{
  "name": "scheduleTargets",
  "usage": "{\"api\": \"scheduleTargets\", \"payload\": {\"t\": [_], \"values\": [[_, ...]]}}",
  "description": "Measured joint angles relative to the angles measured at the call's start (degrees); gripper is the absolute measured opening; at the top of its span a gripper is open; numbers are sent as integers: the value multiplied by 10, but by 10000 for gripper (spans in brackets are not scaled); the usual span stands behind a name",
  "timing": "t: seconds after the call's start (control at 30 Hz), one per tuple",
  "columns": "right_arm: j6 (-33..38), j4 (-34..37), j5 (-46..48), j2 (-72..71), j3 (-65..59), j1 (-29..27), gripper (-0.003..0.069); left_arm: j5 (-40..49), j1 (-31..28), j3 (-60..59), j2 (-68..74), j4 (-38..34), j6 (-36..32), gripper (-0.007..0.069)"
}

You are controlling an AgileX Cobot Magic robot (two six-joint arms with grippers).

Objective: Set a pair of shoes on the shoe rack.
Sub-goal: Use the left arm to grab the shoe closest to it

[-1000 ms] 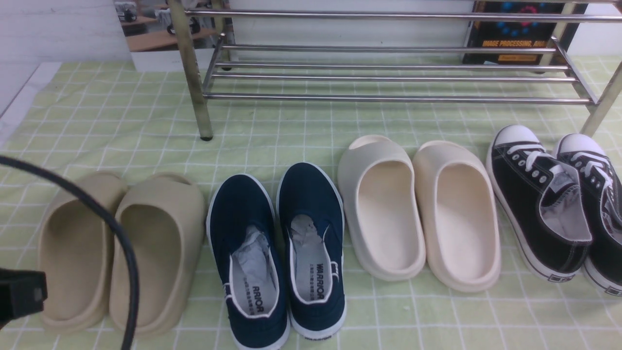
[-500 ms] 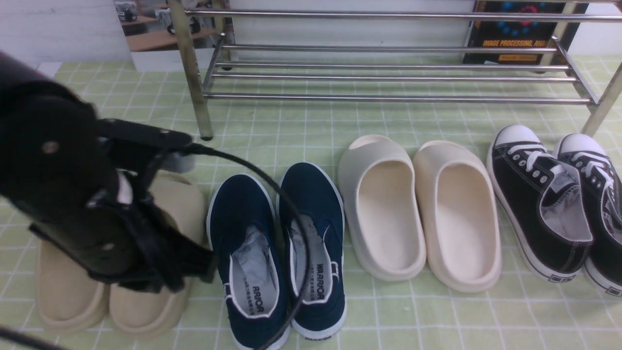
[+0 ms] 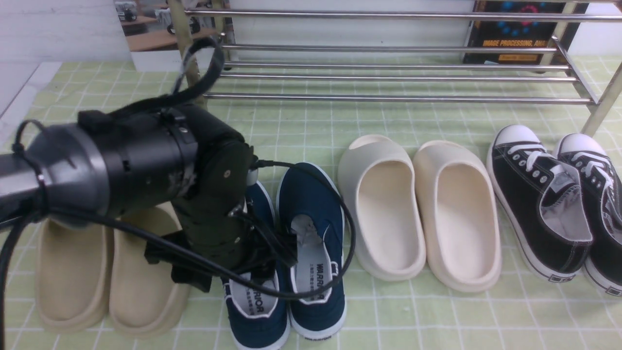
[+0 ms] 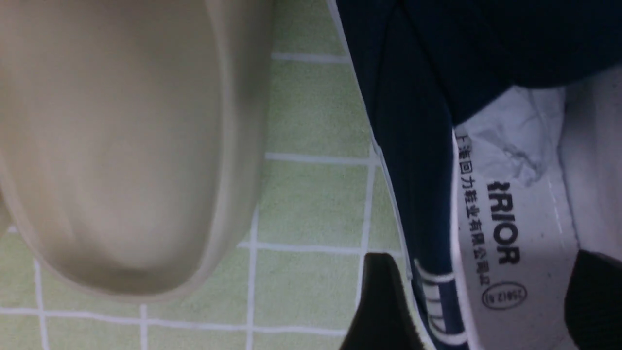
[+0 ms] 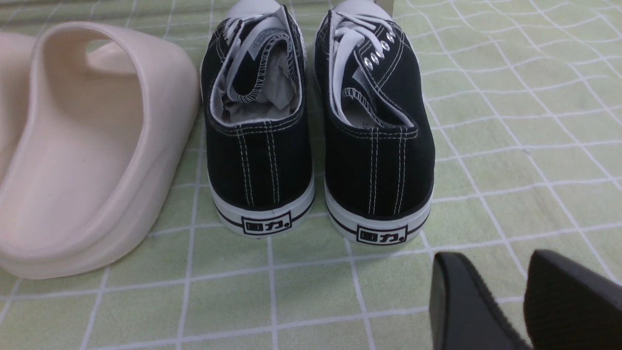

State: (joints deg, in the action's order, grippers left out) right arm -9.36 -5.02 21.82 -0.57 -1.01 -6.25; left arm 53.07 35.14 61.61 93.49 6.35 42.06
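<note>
The pair of shoes, two navy slip-ons with white soles, stands side by side near the front of the cloth: the left shoe (image 3: 255, 311) and the right shoe (image 3: 313, 233). My left arm (image 3: 209, 194) hangs over the left shoe and hides its front half. In the left wrist view my left gripper (image 4: 486, 296) is open, one finger outside the left shoe's (image 4: 413, 146) side wall and the other over its grey insole. The shoe rack (image 3: 388, 97) stands behind with bare chrome bars. My right gripper (image 5: 495, 291) hovers low behind the black sneakers, jaws slightly apart and holding nothing.
Beige slides (image 3: 97, 272) lie left of the navy pair, close to my left arm. Cream slides (image 3: 418, 209) and black lace-up sneakers (image 3: 539, 204) lie to the right. A dark box (image 3: 515, 34) stands behind the rack. A green checked cloth (image 3: 301, 121) covers the table.
My left arm has swung in from the left edge, past the beige slides, to above the left navy shoe. Its jaws have opened wide.
</note>
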Motion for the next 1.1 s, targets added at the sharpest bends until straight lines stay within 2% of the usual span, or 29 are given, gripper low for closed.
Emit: {"api": "scheduleTargets", "payload": {"t": [0.2,0.3,0.47,0.53,0.67,0.8,1.1], "values": [[0,0,0,0,0,0,239,-9,0,1,31,-1,8,465],[0,0,0,0,0,0,239,-19,0,-5,33,-2,10,420],[0,0,0,0,0,0,239,-36,-25,-40,33,-17,10,286],[0,0,0,0,0,0,239,-41,-37,-48,33,-25,8,253],[0,0,0,0,0,0,239,-55,-60,-54,33,-63,-41,98],[0,0,0,0,0,0,239,-56,-61,-54,32,-69,-63,21],[0,0,0,0,0,0,239,-32,-63,-62,-54,-72,-95,15]]}}
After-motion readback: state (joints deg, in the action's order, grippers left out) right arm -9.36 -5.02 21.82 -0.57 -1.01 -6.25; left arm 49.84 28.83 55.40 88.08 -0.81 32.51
